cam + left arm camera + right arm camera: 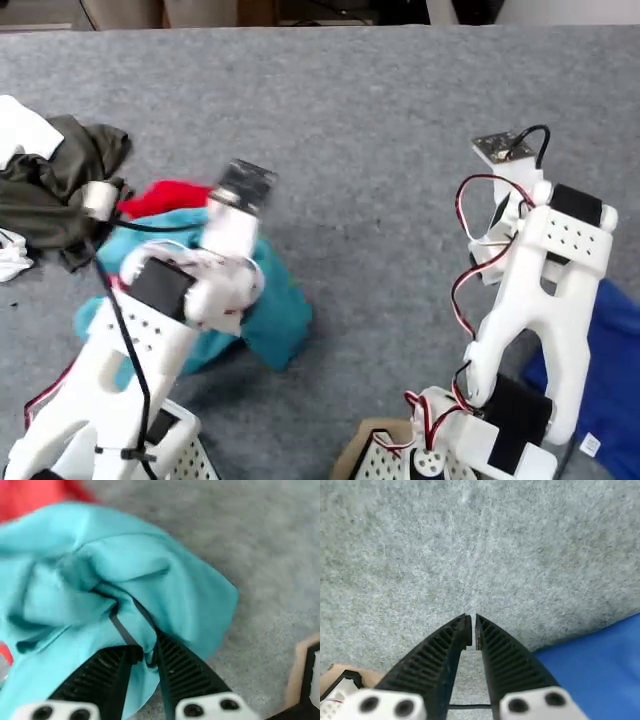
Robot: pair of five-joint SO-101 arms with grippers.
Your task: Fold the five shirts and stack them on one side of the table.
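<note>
Left gripper (149, 650), L wrist view: black ribbed fingers closed tight on a pinched fold of teal shirt (125, 570); dark seam line running from pinch into the creases. Cloth bunched and rumpled ahead of tips, outer edge draped onto grey table cover (270, 540). Red shirt (30, 497) against teal one on side away from gripper; under it or just beside it, cannot tell. Tan and black part (307, 680) near gripper, not identified.

R wrist view: right gripper (472, 625) with fingers brought together, tips all but touching, nothing between them; held over bare grey cover. Blue shirt (600, 670) lying flat on table beside gripper, near but not touching.

High view: left arm (150, 300) bent over teal shirt, which sits crumpled in a heap at L part of table, on arms' side. Red shirt peeking out just beyond arm's wrist, touching teal heap. Dark olive shirt (60, 190) in loose pile at far L, next to red one; white shirt (25, 130) at rear edge of that pile. Right arm (540, 290) raised at R side, well apart from teal heap. Blue shirt at R corner on arms' side, partly hidden behind that arm.
</note>
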